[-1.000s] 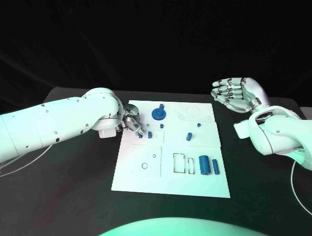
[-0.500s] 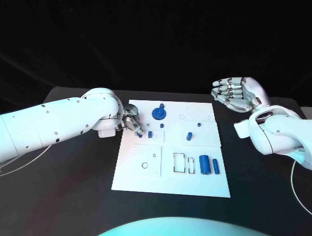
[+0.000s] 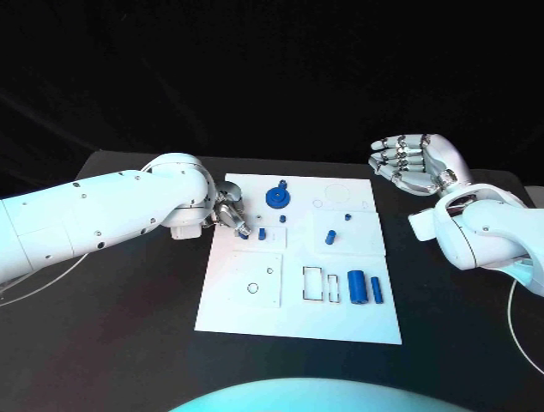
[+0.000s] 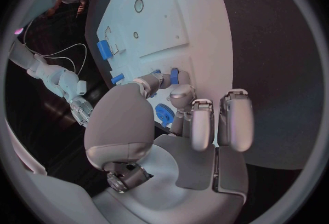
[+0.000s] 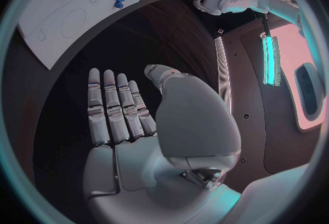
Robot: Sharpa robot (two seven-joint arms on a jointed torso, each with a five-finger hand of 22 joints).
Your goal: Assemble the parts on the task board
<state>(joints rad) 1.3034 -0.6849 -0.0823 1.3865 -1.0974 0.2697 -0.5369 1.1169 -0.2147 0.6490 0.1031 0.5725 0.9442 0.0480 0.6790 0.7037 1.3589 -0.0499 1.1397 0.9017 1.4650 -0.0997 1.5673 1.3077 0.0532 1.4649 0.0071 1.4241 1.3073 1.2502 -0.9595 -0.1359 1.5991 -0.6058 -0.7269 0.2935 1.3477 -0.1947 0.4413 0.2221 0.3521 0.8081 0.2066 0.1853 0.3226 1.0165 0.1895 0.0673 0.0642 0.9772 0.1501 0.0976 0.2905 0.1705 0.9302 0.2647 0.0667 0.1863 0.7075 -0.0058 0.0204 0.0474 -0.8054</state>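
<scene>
White, the task board (image 3: 299, 296) lies in the middle of my black bench (image 3: 123, 343), long side running from the near edge toward the far edge. I read no brand, label or writing on it, just thin outlines of rectangles and circles.

My left hand (image 3: 229, 215) sits at the board's left edge, toward the far end. In the left wrist view its fingertips (image 4: 180, 92) are raised above the board and bunched around a small blue peg (image 4: 174, 75); it looks pinched between thumb and a finger, though I cannot tell how firmly. Just beside the hand on the board stands another short blue peg (image 3: 262, 233), and a smaller one (image 3: 282, 220) a little further in.

Toward the far edge of the board sits a blue gear (image 3: 276, 199), with a tiny blue piece (image 3: 280, 184) just beyond it. Near the board's middle, toward its right edge, a blue peg (image 3: 330, 238) stands, with a small blue dot (image 3: 345, 215) next to it. Toward the near right, two blue cylinders (image 3: 356, 287) lie side by side beside a rectangular outline.

My right hand (image 3: 414, 165) is raised off the bench past the board's far right corner, well apart from it, holding nothing; the right wrist view shows its fingers (image 5: 113, 106) straight and side by side, thumb out.
</scene>
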